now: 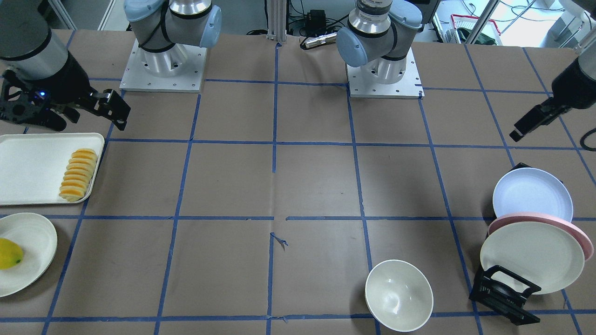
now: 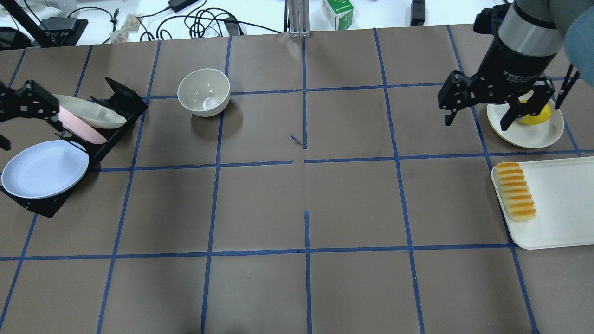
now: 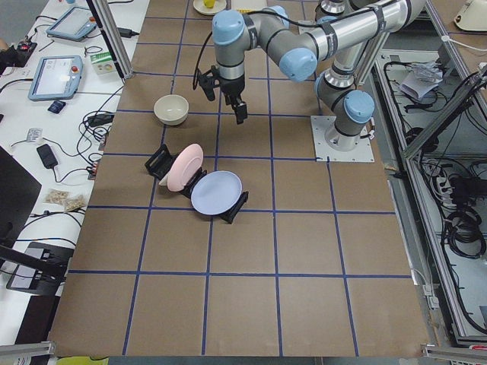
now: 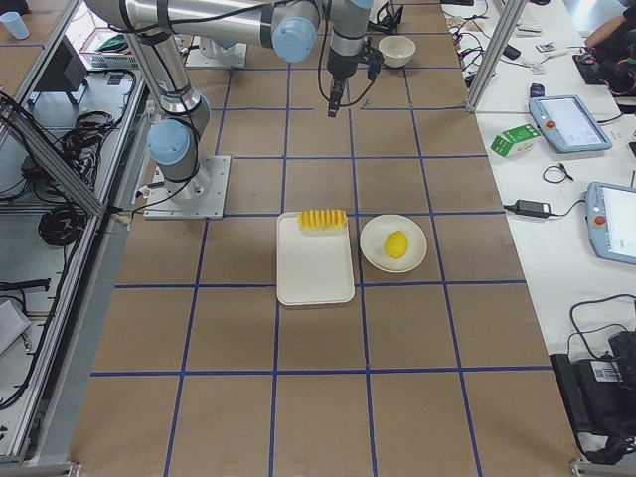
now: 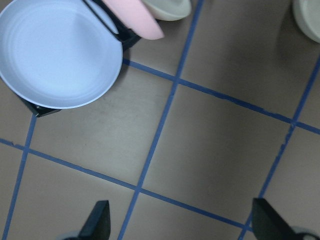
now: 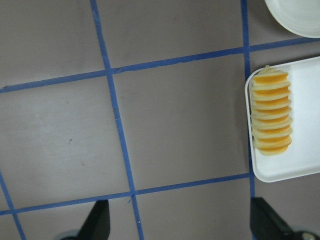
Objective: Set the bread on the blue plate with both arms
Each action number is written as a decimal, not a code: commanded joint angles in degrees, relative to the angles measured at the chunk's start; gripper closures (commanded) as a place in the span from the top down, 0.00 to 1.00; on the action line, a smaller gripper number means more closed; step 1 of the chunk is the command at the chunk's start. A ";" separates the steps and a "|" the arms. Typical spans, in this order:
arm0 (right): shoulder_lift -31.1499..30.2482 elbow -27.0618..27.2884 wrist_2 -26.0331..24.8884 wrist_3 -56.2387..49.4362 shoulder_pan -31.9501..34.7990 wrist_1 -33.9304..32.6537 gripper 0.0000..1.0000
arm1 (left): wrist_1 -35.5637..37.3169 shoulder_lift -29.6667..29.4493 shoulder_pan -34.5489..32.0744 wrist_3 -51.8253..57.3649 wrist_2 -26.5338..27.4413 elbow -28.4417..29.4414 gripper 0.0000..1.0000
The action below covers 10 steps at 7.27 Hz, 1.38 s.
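Observation:
The bread (image 2: 514, 190), orange-topped ridged slices, lies along the inner edge of a white tray (image 2: 561, 208); it also shows in the front view (image 1: 78, 174) and the right wrist view (image 6: 271, 112). My right gripper (image 2: 477, 123) is open and empty, raised beside the tray over the table and the lemon plate. The blue plate (image 2: 45, 169) leans in the near end of a black rack (image 2: 116, 99); it also shows in the left wrist view (image 5: 60, 52). My left gripper (image 5: 184, 225) is open and empty, raised beside the rack.
A cream plate (image 2: 529, 134) with a yellow lemon (image 2: 538, 116) lies beyond the tray. A pink plate (image 2: 81, 127) and a cream plate (image 2: 90, 111) stand in the rack behind the blue one. A white bowl (image 2: 204, 92) stands right of the rack.

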 commanded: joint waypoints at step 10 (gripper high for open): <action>13.10 19.16 -2.08 -26.52 -17.68 -33.36 1.00 | 26.21 -21.66 12.48 4.24 4.33 -2.97 0.56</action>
